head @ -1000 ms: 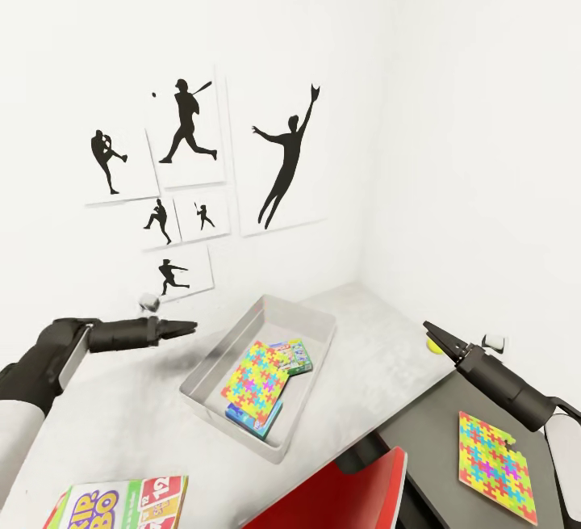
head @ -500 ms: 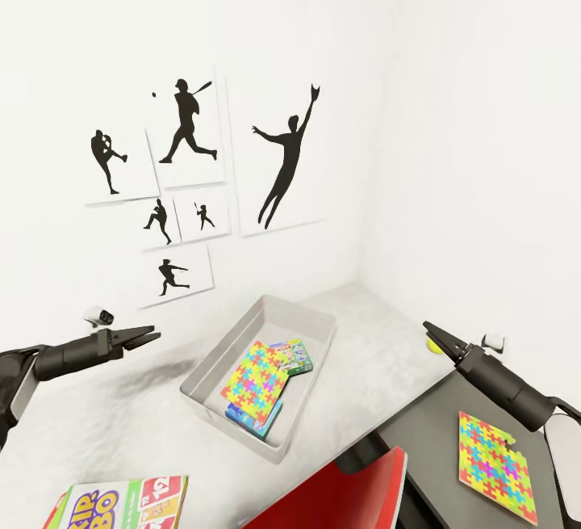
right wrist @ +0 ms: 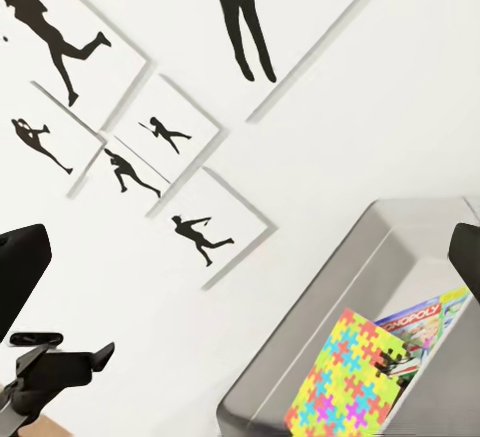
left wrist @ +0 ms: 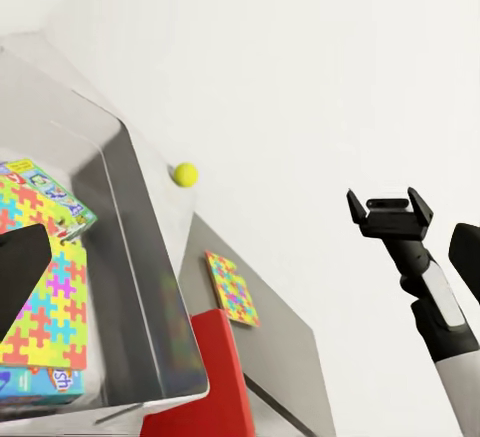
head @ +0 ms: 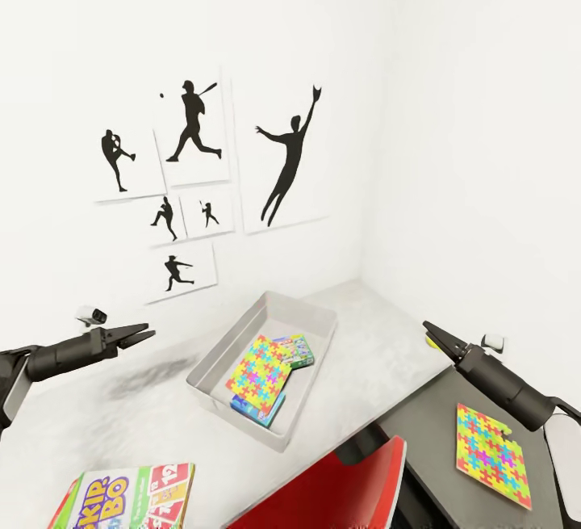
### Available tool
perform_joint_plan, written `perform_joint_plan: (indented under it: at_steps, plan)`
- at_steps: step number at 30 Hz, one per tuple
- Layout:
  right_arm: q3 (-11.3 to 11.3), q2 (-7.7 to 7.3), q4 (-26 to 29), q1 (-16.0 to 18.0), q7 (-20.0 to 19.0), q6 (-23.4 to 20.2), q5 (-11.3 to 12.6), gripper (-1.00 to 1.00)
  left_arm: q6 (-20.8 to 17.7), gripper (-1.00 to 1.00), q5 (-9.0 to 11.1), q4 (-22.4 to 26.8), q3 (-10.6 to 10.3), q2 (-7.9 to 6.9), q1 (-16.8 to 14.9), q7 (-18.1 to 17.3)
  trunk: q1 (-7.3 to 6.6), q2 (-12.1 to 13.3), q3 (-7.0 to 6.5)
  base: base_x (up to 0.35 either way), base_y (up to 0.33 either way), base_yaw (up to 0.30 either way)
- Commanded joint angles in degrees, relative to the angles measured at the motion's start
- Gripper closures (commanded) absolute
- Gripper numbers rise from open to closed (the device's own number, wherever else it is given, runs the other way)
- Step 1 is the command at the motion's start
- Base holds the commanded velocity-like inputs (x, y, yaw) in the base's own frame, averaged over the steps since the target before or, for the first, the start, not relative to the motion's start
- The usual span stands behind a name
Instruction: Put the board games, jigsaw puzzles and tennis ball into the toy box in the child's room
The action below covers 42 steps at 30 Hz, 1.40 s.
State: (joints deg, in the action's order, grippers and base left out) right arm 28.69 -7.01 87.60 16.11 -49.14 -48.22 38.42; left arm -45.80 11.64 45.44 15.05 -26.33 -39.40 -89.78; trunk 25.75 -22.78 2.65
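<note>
On the pale table [head: 367, 331] stands the grey toy box [head: 211, 367], holding a jigsaw puzzle [head: 260, 367], the white-and-green board game [head: 296, 349] and the blue board game [head: 257, 409]. The SKIP-BO game [head: 129, 497] lies at the table's front left. A second jigsaw puzzle [head: 494, 455] rests on the dark lower section. The tennis ball [left wrist: 184, 174] sits by the wall, mostly behind my right gripper [head: 428, 329], which hangs open and empty right of the box. My left gripper [head: 145, 329] hovers open and empty, left of the box.
A red chair [head: 339, 489] stands under the table's front edge between the box and the lower dark section [head: 428, 432]. Baseball silhouette pictures [head: 194, 129] hang on the wall behind. The walls meet in a corner right behind the table.
My left gripper has drawn back to the left, away from the toy box. The head view has shifted slightly. The right arm has held still.
</note>
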Motion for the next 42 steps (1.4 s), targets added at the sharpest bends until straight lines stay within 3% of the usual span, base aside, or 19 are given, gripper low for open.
perform_joint_plan:
  at_steps: [1,12,27,42]
  plan:
    - [0.05,0.01,0.01,0.06,-0.12,-0.29,0.07,-1.0,-0.61,-1.0,-0.04,0.0,0.03,-0.09,-0.02,-0.22,0.03,-0.14,0.14,-0.068,0.022,0.0]
    - [0.05,-0.02,0.02,0.06,-0.19,-0.3,0.08,-1.0,-0.61,-1.0,-0.03,0.0,0.06,-0.2,0.02,-0.22,0.03,-0.14,-0.22,-0.054,0.006,0.0]
    - [0.05,0.05,0.02,0.06,-0.21,-0.3,0.08,-1.0,-0.52,-1.0,0.05,0.0,0.06,-0.21,0.03,-0.22,0.03,-0.14,-1.56,-0.26,-0.08,0.001]
    - [0.05,0.07,0.02,0.06,-0.18,-0.3,0.08,-1.0,-0.52,-1.0,0.05,0.0,0.06,-0.2,0.03,-0.22,0.03,-0.14,-2.02,-0.03,-0.096,0.026]
